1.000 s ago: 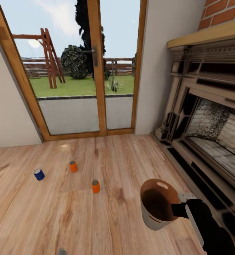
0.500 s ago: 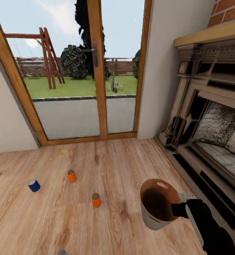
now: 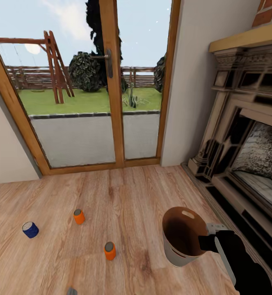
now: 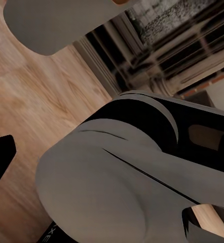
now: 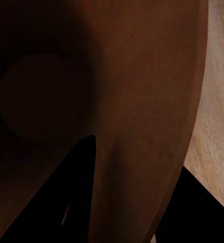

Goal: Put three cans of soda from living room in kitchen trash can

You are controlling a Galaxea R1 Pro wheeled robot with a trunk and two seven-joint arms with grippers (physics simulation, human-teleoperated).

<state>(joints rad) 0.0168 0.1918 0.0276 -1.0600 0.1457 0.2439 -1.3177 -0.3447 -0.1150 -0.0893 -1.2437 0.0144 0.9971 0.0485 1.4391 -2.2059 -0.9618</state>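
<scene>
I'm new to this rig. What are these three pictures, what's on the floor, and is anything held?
It is a simulated wheeled robot with two arms. The big picture comes from its head camera, looking down at a wood floor by glass doors and a fireplace. Three cans stand on the floor: a blue can, an orange can farther off, and a nearer orange can. The right gripper holds the bin by its rim. The bin looks empty. The right wrist camera looks into the bin's brown inside. The left wrist camera shows mostly the robot's own grey body, plus floor and fireplace.
</scene>
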